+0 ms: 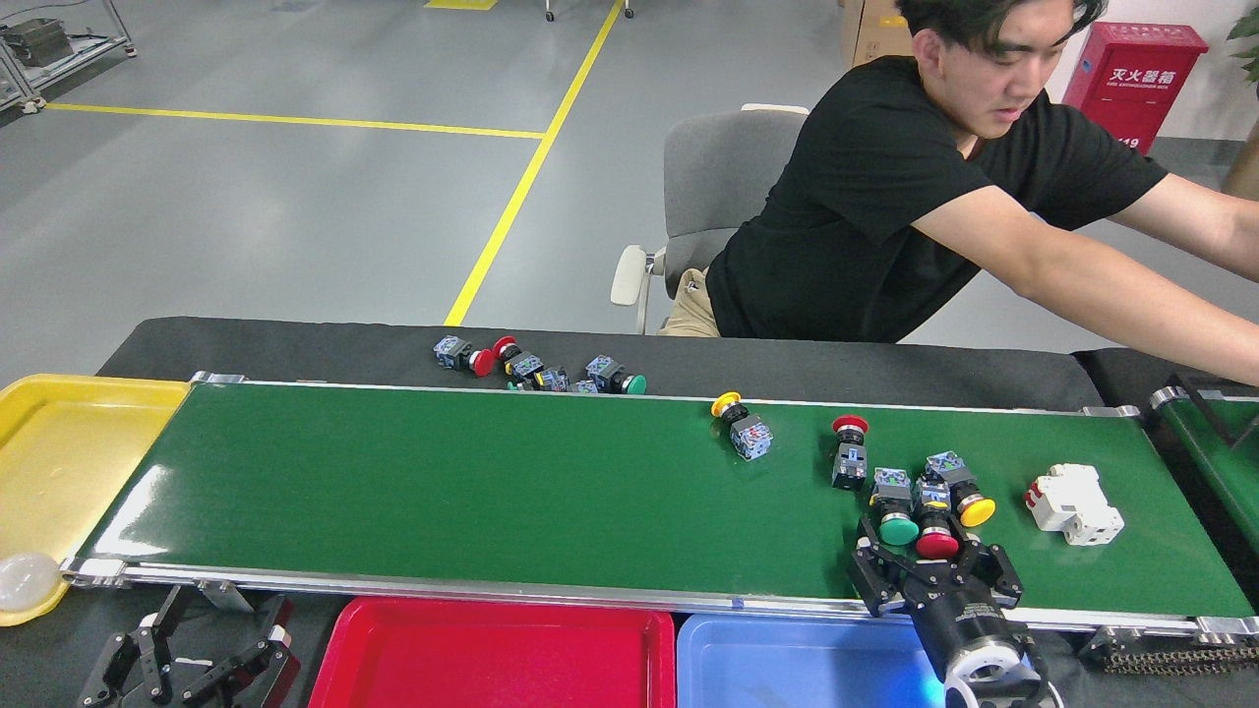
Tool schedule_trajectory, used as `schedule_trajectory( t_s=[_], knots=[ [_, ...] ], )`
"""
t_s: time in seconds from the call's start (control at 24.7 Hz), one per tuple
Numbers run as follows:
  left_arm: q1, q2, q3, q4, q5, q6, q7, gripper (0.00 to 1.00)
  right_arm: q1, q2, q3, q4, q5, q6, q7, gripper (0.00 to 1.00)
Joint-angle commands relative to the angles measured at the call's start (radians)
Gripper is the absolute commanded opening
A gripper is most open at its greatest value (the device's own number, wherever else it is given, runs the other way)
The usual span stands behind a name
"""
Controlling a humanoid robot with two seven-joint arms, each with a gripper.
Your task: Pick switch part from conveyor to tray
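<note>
Several switch parts lie on the green conveyor (492,492). A yellow-capped one (741,430) and a red-capped one (849,452) lie apart. A cluster of green-capped (896,511), red-capped (935,531) and yellow-capped (965,495) parts sits near the front right. My right gripper (929,562) stands open over the belt's near rail, its fingers spread on either side of the cluster's red cap, not closed on it. My left gripper (187,661) rests open below the belt's front left corner. A red tray (492,654) and a blue tray (787,659) sit below the near rail.
A white breaker block (1074,503) lies on the belt right of the cluster. More switch parts (541,372) sit on the black table behind the belt. A yellow tray (59,462) stands at the left end. A person's arm (1111,295) reaches over a second belt (1215,452).
</note>
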Motion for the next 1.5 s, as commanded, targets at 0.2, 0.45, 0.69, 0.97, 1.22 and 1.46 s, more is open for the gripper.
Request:
schedule_trajectory(
  t_s=[0.2, 0.45, 0.69, 0.97, 1.22, 1.46],
  knots=[
    [-0.02, 0.033, -0.013, 0.001, -0.002, 0.003, 0.004, 1.0, -0.017, -0.006, 0.002, -0.009, -0.001, -0.095, 0.0, 0.06],
    [-0.009, 0.033, -0.013, -0.001, 0.002, 0.003, 0.004, 1.0, 0.029, -0.006, 0.002, -0.102, -0.002, -0.216, -0.008, 0.01],
    [-0.007, 0.033, -0.011, -0.001, 0.002, 0.004, 0.004, 1.0, 0.198, -0.003, 0.165, -0.34, -0.002, -0.557, -0.028, 0.44],
    [-0.021, 0.032, -0.013, -0.001, -0.001, 0.006, 0.004, 1.0, 0.192, 0.039, 0.344, -0.319, 0.061, -0.563, -0.046, 1.0],
    [-0.021, 0.035, -0.014, -0.009, -0.002, 0.004, 0.002, 1.0, 0.208, 0.043, 0.189, -0.331, 0.052, -0.359, -0.051, 0.97],
    [-0.136, 0.016, -0.153, -0.039, -0.024, 0.038, -0.162, 1.0, 0.363, 0.006, 0.097, -0.352, 0.049, 0.162, -0.288, 0.97]
  ],
)
